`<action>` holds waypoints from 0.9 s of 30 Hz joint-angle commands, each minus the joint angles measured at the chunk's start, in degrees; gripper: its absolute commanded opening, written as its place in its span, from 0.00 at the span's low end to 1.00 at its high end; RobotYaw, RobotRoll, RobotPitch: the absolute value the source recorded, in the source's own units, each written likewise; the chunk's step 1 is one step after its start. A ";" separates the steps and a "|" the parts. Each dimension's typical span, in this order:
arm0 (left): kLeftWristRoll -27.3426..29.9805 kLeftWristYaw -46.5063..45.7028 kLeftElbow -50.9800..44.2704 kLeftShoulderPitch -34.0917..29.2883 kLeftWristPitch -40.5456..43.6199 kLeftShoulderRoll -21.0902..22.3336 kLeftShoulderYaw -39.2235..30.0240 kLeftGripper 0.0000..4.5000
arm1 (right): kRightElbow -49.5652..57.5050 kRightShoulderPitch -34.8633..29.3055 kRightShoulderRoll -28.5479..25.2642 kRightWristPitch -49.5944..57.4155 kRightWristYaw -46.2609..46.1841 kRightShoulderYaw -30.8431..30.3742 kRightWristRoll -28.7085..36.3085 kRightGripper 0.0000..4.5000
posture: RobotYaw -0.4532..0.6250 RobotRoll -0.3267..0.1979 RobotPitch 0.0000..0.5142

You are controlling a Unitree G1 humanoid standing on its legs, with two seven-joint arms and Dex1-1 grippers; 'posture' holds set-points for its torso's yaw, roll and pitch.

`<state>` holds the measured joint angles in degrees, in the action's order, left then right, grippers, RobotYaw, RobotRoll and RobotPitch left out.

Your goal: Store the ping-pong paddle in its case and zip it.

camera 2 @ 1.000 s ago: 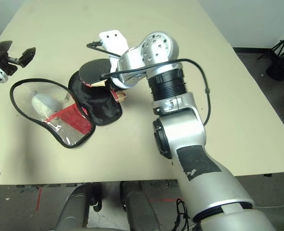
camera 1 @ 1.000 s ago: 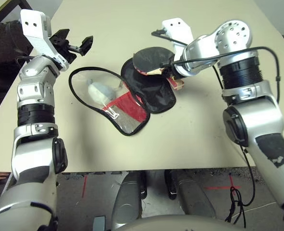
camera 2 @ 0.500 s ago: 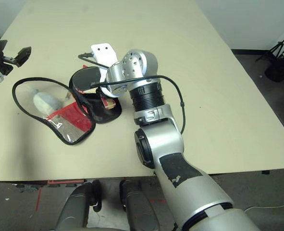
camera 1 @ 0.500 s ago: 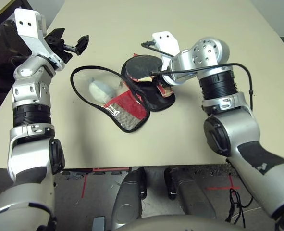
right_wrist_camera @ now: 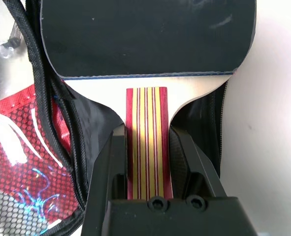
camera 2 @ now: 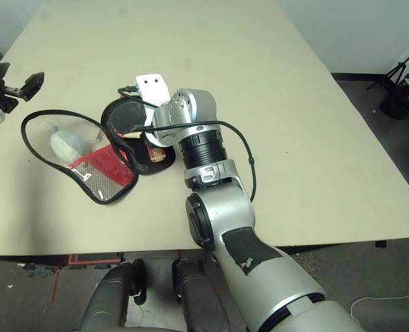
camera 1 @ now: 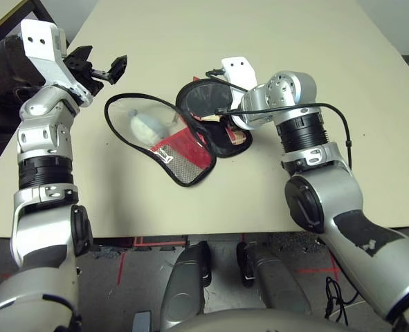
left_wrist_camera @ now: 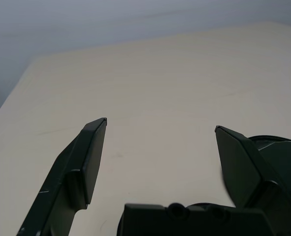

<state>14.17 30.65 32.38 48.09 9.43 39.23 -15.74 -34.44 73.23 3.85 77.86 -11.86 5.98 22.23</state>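
Your right end effector (right_wrist_camera: 147, 162), clamped on the ping-pong paddle (right_wrist_camera: 147, 37), has lowered it onto the open case (camera 1: 190, 142) half, so insertion is nearly done, while your left end effector (camera 1: 99, 69) hangs open.

Beige table (camera 2: 315, 124), dark floor (camera 2: 391, 124) beyond.

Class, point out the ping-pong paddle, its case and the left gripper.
ping-pong paddle (right_wrist_camera: 145, 34), right wrist view, black rubber face
case (camera 1: 183, 149), left eye view, red mesh pocket
left gripper (camera 1: 100, 66), left eye view, between fingertips

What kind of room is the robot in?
Probably a robot test lab or workshop: a plain beige table, red tape marks on the floor, and a tripod's legs by the wall.
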 commanded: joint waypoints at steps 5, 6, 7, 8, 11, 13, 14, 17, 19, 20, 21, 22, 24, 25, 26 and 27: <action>0.41 -0.20 -1.23 -1.10 1.21 -0.36 -0.35 1.00 | -4.20 0.48 0.70 -6.18 4.63 -1.58 -4.16 0.27 | 0.38 0.62 0.37; 0.43 -0.23 -1.31 -1.15 1.28 -0.38 -0.39 1.00 | -4.71 0.57 0.74 -6.63 5.02 -1.61 -4.58 0.27 | 0.38 0.62 0.37; 0.43 -0.26 -1.30 -1.15 1.31 -0.40 -0.42 1.00 | -5.37 0.69 0.72 -7.23 5.38 -1.70 -4.99 0.27 | 0.38 0.62 0.37; 0.43 -0.30 -1.29 -1.14 1.33 -0.43 -0.43 1.00 | -5.99 0.80 0.69 -7.80 5.71 -1.76 -5.40 0.27 | 0.38 0.62 0.37; 0.46 -0.36 -1.47 -1.27 1.41 -0.57 -0.44 1.00 | -7.37 1.02 0.70 -9.18 6.66 -1.89 -6.55 0.27 | 0.38 0.62 0.37; 0.51 -0.43 -1.56 -1.44 1.48 -0.75 -0.43 1.00 | -8.14 0.93 0.77 -10.59 7.60 -2.55 -7.32 0.27 | 0.38 0.62 0.38; 0.53 -0.47 -1.63 -1.53 1.52 -0.78 -0.44 1.00 | -8.36 0.89 0.84 -10.97 7.92 -2.66 -7.62 0.27 | 0.38 0.62 0.38; 0.63 -0.59 -2.10 -1.80 1.87 -0.78 -0.51 1.00 | -8.80 0.92 1.14 -11.73 9.10 -3.01 -8.42 0.27 | 0.39 0.62 0.39; 0.66 -0.64 -2.48 -1.99 2.12 -0.75 -0.55 1.00 | -8.92 0.96 1.30 -12.09 9.84 -3.26 -8.81 0.27 | 0.39 0.62 0.39; 0.69 -0.66 -2.66 -2.10 2.23 -0.71 -0.60 1.00 | -8.95 0.96 1.38 -12.39 10.31 -3.47 -9.05 0.27 | 0.39 0.62 0.39; 0.71 -0.68 -2.77 -2.20 2.32 -0.66 -0.66 1.00 | -9.04 0.97 1.49 -12.72 10.72 -3.61 -9.30 0.27 | 0.39 0.62 0.39; 0.76 -0.73 -3.02 -2.41 2.47 -0.57 -0.79 1.00 | -9.27 0.97 1.61 -13.54 11.43 -4.04 -9.67 0.27 | 0.39 0.62 0.39; 0.84 -0.86 -3.55 -2.79 2.81 -0.50 -1.01 1.00 | -9.85 1.03 1.78 -14.86 12.38 -4.52 -10.32 0.27 | 0.39 0.62 0.39; 0.87 -0.93 -3.82 -2.97 2.96 -0.50 -1.10 1.00 | -10.23 1.08 1.79 -15.49 12.72 -4.66 -10.60 0.27 | 0.40 0.62 0.39; 0.89 -1.00 -4.07 -3.12 3.10 -0.51 -1.17 1.00 | -10.61 1.14 1.75 -16.02 13.01 -4.82 -10.89 0.27 | 0.40 0.62 0.39; 0.93 -1.06 -4.31 -3.26 3.25 -0.53 -1.24 1.00 | -11.11 1.23 1.67 -16.62 13.21 -4.84 -11.17 0.27 | 0.40 0.62 0.39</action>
<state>14.53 29.89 29.09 45.92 11.89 38.52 -16.29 -44.97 73.45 4.87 62.90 0.48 1.52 11.50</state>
